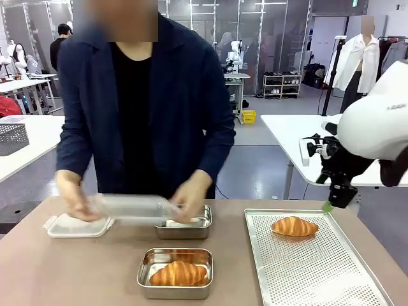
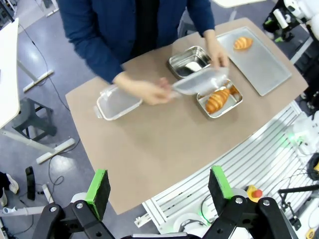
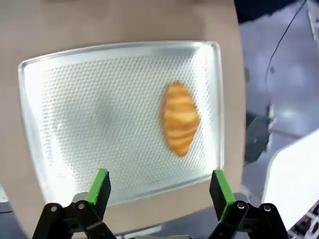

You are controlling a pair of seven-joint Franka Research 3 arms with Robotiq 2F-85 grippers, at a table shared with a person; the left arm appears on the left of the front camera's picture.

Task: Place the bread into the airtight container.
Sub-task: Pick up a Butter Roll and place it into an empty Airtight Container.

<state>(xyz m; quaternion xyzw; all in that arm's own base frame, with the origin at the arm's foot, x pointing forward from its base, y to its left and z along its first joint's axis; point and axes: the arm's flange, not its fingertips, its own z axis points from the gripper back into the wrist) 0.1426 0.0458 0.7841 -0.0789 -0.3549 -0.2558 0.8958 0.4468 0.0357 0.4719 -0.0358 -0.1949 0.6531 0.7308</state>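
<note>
My left gripper (image 2: 159, 174) hangs high over the near edge of the table, green pads spread wide with nothing between them. My right gripper (image 3: 159, 179) hovers above the perforated baking tray (image 1: 306, 268), jaws released and empty.

On that tray, toward its far end, lies a golden croissant (image 3: 180, 118), the bread I judge is next to go. It rests alone, well clear of the tray's rim.

Left of the tray, at its near end, sits a steel container (image 1: 175, 294) with another croissant (image 1: 180, 274) inside. Left of the tray's far end is a second steel container (image 1: 185, 233), with something pale inside that I cannot identify.

Above that second container, the person's hands (image 1: 191, 196) hold a clear lid (image 1: 131, 207). Farther left of the tray, another lid (image 1: 76, 226) lies flat on the table.

The croissant should be very light, soft and flaky, easily crushed. I would take hold across its thick middle, closing gently. The tapered tips would likely snap or shed crumbs, and the glazed crust may be a little slick.
</note>
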